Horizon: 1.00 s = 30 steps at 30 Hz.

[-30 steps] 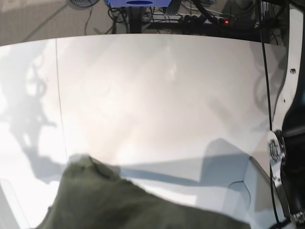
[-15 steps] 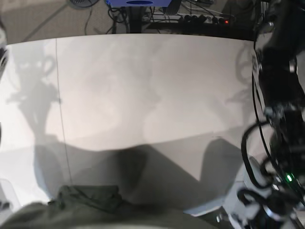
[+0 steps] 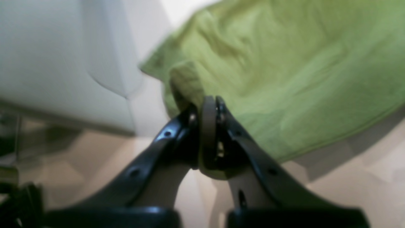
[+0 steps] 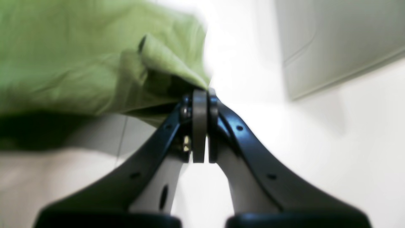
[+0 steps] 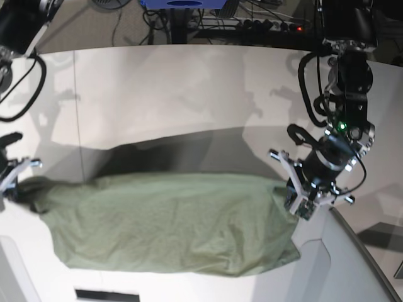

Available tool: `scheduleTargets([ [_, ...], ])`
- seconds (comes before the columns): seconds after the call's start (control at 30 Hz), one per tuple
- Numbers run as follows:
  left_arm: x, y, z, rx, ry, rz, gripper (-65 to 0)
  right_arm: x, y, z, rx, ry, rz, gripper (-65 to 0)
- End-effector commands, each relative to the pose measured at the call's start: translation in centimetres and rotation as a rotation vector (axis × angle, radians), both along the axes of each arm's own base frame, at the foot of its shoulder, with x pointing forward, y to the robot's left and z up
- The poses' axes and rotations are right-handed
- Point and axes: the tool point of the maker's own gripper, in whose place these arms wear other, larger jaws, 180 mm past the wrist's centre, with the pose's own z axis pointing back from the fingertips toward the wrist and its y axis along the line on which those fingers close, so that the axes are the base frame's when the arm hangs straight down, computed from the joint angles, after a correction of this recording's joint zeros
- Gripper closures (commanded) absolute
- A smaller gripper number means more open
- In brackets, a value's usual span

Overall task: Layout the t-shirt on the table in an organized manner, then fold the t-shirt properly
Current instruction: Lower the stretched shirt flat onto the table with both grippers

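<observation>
I am holding the t-shirt [image 5: 170,223] stretched out between my two arms, above the near part of the table [image 5: 189,94]. Seen from the base camera, the olive-green cloth is spreading wide across the lower half of the picture, with its long lower edge sagging in a gentle curve and casting a dark shadow on the white tabletop behind it.

My left gripper [image 3: 207,104] is pressing its jaws together on a bunched corner of the shirt. In the left wrist camera the dark fingers are meeting around a folded nub of green fabric, and the rest of the cloth is fanning away to the upper right, its hem running as a thin line along the lower right. In the base view this gripper [image 5: 296,189] is sitting at the right-hand end of the shirt.

My right gripper [image 4: 202,95] is likewise pinching tight on the shirt's other end. In the right wrist camera its fingers are closing on a pointed fold of fabric, and the cloth is draping off to the upper left, blurred. In the base view that end of the shirt is lying at the far left edge of the picture, where only part of the gripper is showing.

A thin dark seam line [image 5: 77,100] is running down the tabletop on the left side.
</observation>
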Motion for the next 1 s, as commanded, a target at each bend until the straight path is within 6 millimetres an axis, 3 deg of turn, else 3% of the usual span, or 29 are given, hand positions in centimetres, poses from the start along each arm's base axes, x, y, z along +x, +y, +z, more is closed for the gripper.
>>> scheduleTargets([
  [0.0,0.0,0.0,0.8,-0.009,-0.034,-0.006,0.0,0.2,-0.6,1.4,-0.007,-0.052,-0.010,0.0],
  [0.27,-5.2,0.7,-5.9,-0.013,0.144,0.005,0.0,-4.6,1.0,-4.1,0.066,0.084,-0.036,0.0],
  [0.5,-9.9,2.7,-11.5,0.117,0.280,0.012,0.0,-8.2,1.5,-8.0,0.119,0.193,-0.068,0.0],
  [0.67,-11.8,3.5,-13.1,0.139,0.339,0.017,0.0,-11.6,0.4,-12.0,0.172,0.302,-0.129,0.0],
  [0.87,-12.7,4.0,-14.8,0.139,0.391,0.032,0.0,-13.1,0.4,-13.5,0.192,0.355,-0.146,-0.5],
  [0.97,-12.5,4.0,-14.5,0.143,0.386,0.032,0.0,-14.2,0.2,-14.1,0.186,0.422,-0.161,-10.1],
])
